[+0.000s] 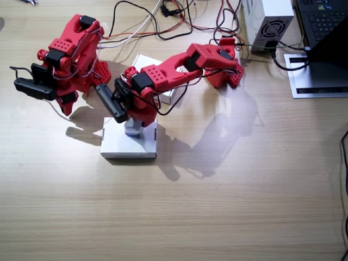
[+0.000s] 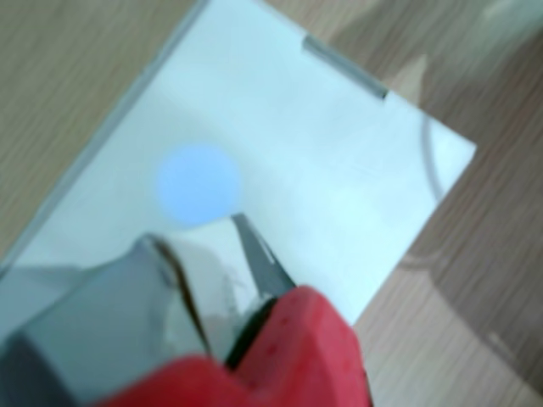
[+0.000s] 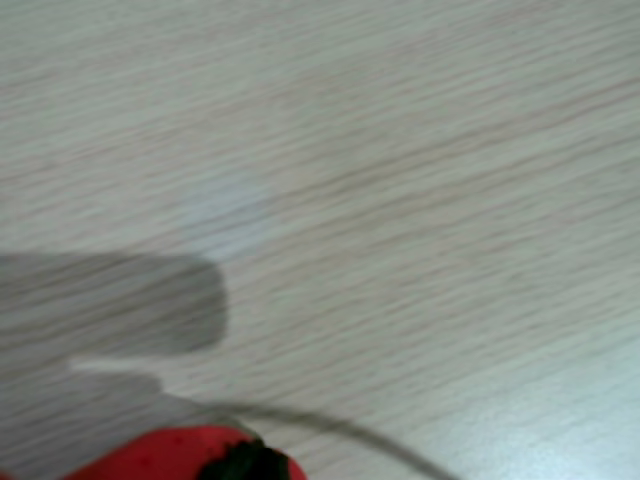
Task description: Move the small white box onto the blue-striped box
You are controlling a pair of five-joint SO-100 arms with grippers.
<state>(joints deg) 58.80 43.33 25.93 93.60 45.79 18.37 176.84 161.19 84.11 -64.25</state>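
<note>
The small white box (image 1: 133,129), greyish on its sides, sits between the fingers of my left gripper (image 1: 132,124), which is shut on it. In a wrist view the same box (image 2: 93,331) fills the lower left at the jaws. It is held low over a flat plain white box (image 1: 117,148), whose bare top (image 2: 322,161) shows no stripe. A second white box (image 1: 144,61) lies behind, mostly covered by the left arm. No blue band shows on either, so the blue-striped box cannot be told. My right gripper (image 1: 68,109) hangs folded, shut and empty, left of the flat box.
A grey power supply (image 1: 266,22) and a dark laptop (image 1: 323,24) stand at the back right, with a white sheet (image 1: 318,79) beside them. Cables (image 1: 163,22) trail along the back edge. Bare wood (image 3: 400,200) fills the other wrist view.
</note>
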